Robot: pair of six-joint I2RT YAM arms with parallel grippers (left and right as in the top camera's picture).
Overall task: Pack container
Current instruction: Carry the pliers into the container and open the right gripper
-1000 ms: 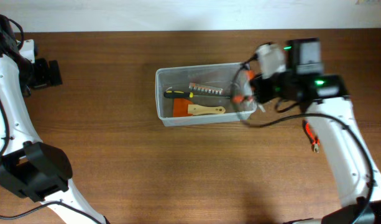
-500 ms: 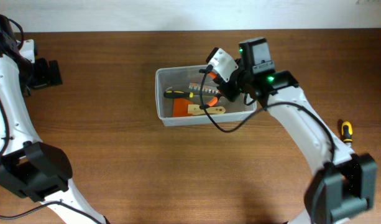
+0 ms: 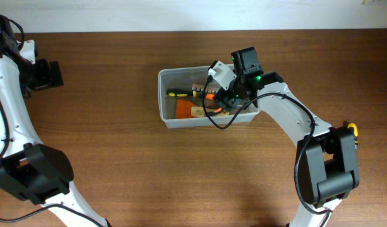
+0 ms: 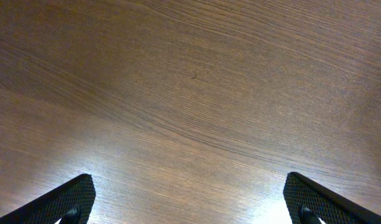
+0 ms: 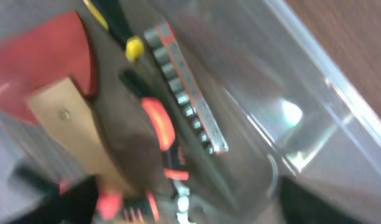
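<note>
The container [image 3: 163, 101] sits on the table [image 3: 117, 157] a little behind the middle, with the right gripper [image 3: 220, 101] dipped into its right half. From above, the arm covers that end of the tub, so only a screwdriver [image 3: 180, 94] and a bit of orange show clearly.

The right wrist view is smeared with blur. I can pick out a red scraper [image 5: 53, 56], its wooden handle [image 5: 78, 134], a strip of sockets [image 5: 187, 102] and orange-handled pliers [image 5: 159, 127] lying on the tub's floor. The right gripper's fingers [image 5: 75, 199] are only dark blobs in the bottom corners. They look spread wide, with the pliers' lower end running off the frame between them.

The left gripper [image 3: 53, 74] hangs far off at the table's left edge. Its fingers [image 4: 72, 199] are spread over bare wood, only their tips showing.

A yellow-handled tool [image 3: 351, 130] peeks out behind the right arm, mostly hidden.
</note>
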